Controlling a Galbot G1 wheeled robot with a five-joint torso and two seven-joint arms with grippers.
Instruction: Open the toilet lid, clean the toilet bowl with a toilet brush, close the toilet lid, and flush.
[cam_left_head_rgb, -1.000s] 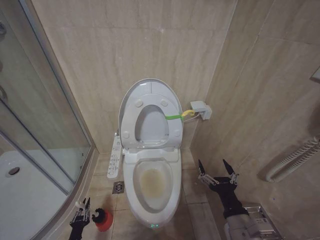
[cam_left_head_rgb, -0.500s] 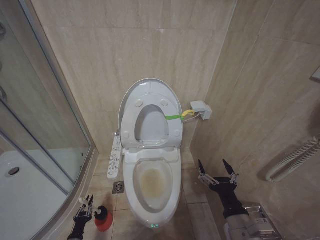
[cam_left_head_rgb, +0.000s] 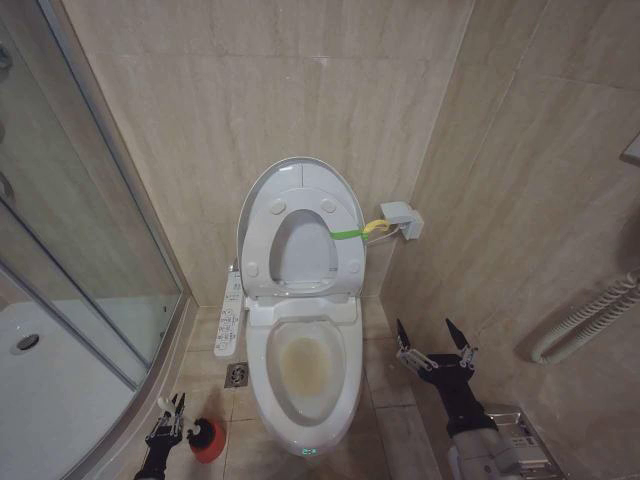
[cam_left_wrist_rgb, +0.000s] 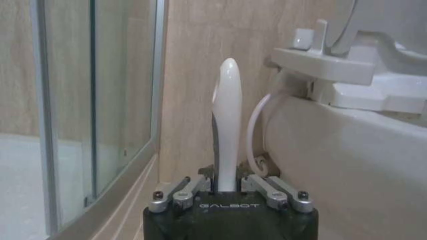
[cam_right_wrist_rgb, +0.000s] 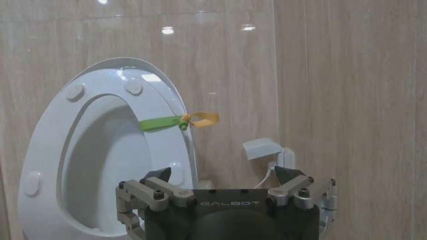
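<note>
Head view: our left gripper (cam_left_head_rgb: 167, 421) clamped on the toilet brush (cam_left_wrist_rgb: 227, 125) handle, low beside the toilet bowl (cam_left_head_rgb: 305, 375) | right gripper (cam_left_head_rgb: 435, 340) spread wide, idle on the bowl's other side | step: taking the brush; next, we judge, lift it into the stained bowl | toilet lid (cam_left_head_rgb: 300, 180) upright behind the bowl.

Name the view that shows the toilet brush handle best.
The left wrist view: the toilet brush handle rises upright between the left gripper jaws. The head view shows its red holder beside that gripper.
</note>
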